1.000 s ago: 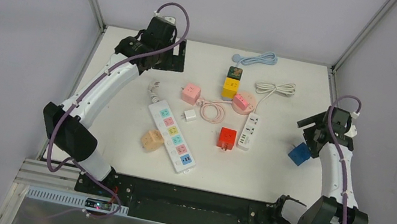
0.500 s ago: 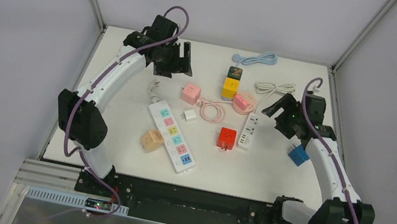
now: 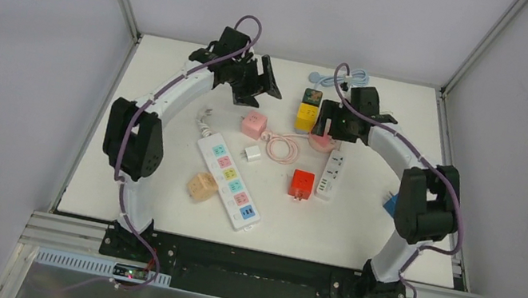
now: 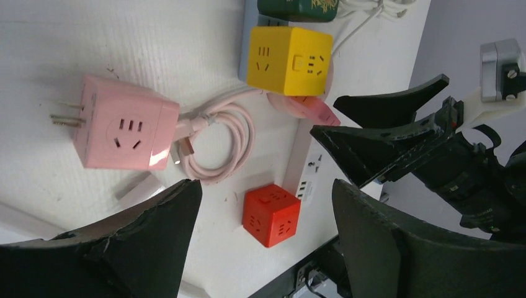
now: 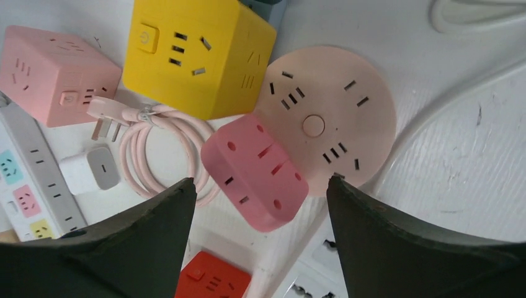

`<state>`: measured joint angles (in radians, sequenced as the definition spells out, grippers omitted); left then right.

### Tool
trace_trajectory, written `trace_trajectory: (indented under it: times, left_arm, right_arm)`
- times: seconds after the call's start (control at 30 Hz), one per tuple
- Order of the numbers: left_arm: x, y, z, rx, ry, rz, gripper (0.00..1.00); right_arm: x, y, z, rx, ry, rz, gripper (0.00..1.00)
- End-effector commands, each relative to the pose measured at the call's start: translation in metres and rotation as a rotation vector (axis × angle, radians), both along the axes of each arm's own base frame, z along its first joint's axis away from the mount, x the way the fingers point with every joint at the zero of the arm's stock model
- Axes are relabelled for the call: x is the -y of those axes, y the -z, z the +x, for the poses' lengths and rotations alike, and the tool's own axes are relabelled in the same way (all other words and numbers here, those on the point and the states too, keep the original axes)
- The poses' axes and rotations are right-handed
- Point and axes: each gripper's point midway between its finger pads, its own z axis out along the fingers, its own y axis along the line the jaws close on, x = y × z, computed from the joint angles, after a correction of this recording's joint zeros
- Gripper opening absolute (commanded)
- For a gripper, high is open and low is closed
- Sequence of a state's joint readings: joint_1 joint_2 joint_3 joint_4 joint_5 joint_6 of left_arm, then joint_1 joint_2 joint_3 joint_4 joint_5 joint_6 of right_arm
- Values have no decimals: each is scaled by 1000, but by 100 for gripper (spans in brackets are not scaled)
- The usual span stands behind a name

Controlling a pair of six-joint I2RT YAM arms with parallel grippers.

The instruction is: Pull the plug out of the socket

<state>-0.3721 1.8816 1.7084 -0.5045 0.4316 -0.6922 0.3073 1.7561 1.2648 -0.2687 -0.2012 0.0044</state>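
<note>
A pink plug (image 5: 254, 171) sits stuck into the edge of a round pale-pink socket (image 5: 335, 118) at the back middle of the table. From the top view the plug (image 3: 319, 133) lies just under my right gripper (image 3: 328, 121). My right gripper (image 5: 260, 182) hangs open above the plug, with its fingers on either side and apart from it. My left gripper (image 4: 267, 184) is open and holds nothing. It hovers left of the yellow cube, at the back (image 3: 267, 85). In the left wrist view the plug (image 4: 319, 112) shows beside the right gripper's fingers (image 4: 384, 136).
A yellow cube socket (image 3: 307, 113) stands beside the round socket. Nearby are a pink cube (image 3: 253, 124), a coiled pink cable (image 3: 283, 148), a white charger (image 3: 252, 153), a red cube (image 3: 302, 184), a white strip (image 3: 332, 174), a long multicoloured strip (image 3: 229, 180) and a peach cube (image 3: 201, 185).
The right arm swung from the table's right edge to above the pink plug. The left gripper moved right along the back. Both pairs of jaws narrowed slightly.
</note>
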Motion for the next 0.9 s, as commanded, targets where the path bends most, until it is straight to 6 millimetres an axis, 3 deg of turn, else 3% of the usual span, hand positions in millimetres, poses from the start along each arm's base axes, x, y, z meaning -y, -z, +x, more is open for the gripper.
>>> trace_trajectory:
  times: [0.0,0.3,0.47,0.63,0.73,0.87]
  left_arm:
    - [26,-10,24,23,-11,-126,80]
    - [60,4,31,1,29,-159,78]
    - [75,19,27,26,78,-151,73]
    - [92,42,19,87,153,-107,65]
    - [101,59,9,72,172,-100,59]
    - [110,75,-1,69,199,-90,54]
  right_arm:
    - [-11,-9,24,104,-165,-45,76]
    - [-10,3,34,81,-173,-115,36]
    - [-14,7,31,63,-160,-81,21]
    - [-15,16,26,-8,-86,-45,15]
    - [-15,23,17,-57,-41,-21,16]
    - [-18,18,3,-71,-1,44,50]
